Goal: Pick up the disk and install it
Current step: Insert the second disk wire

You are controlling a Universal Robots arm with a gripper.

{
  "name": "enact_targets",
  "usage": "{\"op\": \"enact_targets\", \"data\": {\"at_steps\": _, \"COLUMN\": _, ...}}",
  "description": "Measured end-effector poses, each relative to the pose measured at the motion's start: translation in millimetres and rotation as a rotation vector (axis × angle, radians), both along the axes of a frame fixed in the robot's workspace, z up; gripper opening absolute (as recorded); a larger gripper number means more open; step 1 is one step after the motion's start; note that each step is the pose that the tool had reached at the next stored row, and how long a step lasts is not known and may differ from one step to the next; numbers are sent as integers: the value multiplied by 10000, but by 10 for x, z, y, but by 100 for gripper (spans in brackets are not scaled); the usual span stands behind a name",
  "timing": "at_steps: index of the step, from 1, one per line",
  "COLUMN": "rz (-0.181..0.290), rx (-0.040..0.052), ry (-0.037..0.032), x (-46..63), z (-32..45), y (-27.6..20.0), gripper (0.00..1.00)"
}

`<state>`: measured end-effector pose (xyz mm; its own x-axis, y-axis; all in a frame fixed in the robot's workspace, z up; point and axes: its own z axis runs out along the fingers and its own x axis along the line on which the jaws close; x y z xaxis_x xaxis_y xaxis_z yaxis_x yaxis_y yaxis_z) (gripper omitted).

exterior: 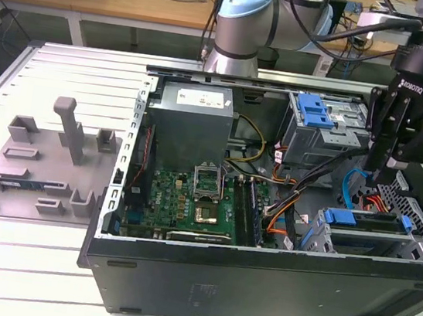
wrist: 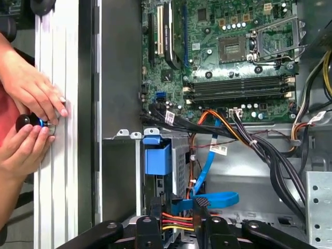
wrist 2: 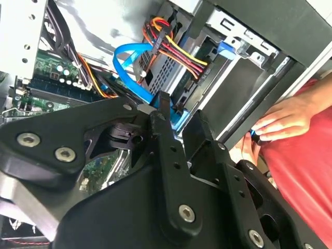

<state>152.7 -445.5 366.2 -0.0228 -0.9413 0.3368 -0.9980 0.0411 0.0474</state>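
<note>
Black fingers (wrist: 174, 220) fill the foreground in both wrist views, standing slightly apart with nothing clamped between them; through the gap show a blue data cable (wrist: 215, 199) and a bundle of red, yellow and orange wires (wrist: 176, 222). In the exterior view the fingers (exterior: 380, 179) hang inside the open computer case (exterior: 257, 289), just above the drive cage (exterior: 420, 232). The disk (wrist: 157, 158) sits slotted in that cage, just beyond the fingertips, its blue frame showing; whether it is fully seated cannot be told. The wire bundle runs to a plug directly under the fingertips (wrist 2: 163, 101). Farther out from the fingers lies the green motherboard (wrist: 233, 57). Beyond the case wall, well apart from the fingers, a person's two hands (wrist: 31, 96) rest on the slatted metal desk (wrist: 57, 171), pinching a small dark knob (wrist: 26, 122). A grey plastic fixture (exterior: 45, 175) lies on the desk on the far side of the case from the fingers.
</note>
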Motion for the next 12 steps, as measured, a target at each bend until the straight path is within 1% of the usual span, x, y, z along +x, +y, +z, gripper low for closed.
{"op": "enact_targets", "data": {"at_steps": 1, "rz": -1, "rx": 64, "ry": -66, "x": -3, "z": -2, "y": -4, "gripper": 38}}
{"op": "enact_targets", "data": {"at_steps": 2, "rz": -1, "rx": 93, "ry": -126, "x": -37, "z": -4, "y": -5, "gripper": 38}}
{"op": "enact_targets", "data": {"at_steps": 3, "rz": 1, "rx": 94, "ry": -139, "x": -85, "z": -3, "y": -5, "gripper": 38}}
{"op": "enact_targets", "data": {"at_steps": 4, "rz": 0, "rx": 94, "ry": -170, "x": -113, "z": -3, "y": -8, "gripper": 38}}
{"op": "enact_targets", "data": {"at_steps": 5, "rz": 5, "rx": 98, "ry": -344, "x": -125, "z": -3, "y": -14, "gripper": 38}}
{"op": "enact_targets", "data": {"at_steps": 6, "rz": 6, "rx": 101, "ry": -428, "x": -133, "z": -4, "y": -20, "gripper": 38}}
{"op": "enact_targets", "data": {"at_steps": 7, "rz": 6, "rx": 103, "ry": -474, "x": -137, "z": -4, "y": -26, "gripper": 38}}
{"op": "enact_targets", "data": {"at_steps": 10, "rz": 7, "rx": 119, "ry": -513, "x": -137, "z": -6, "y": -47, "gripper": 38}}
{"op": "enact_targets", "data": {"at_steps": 12, "rz": 3, "rx": 126, "ry": -526, "x": -138, "z": -9, "y": -51, "gripper": 38}}
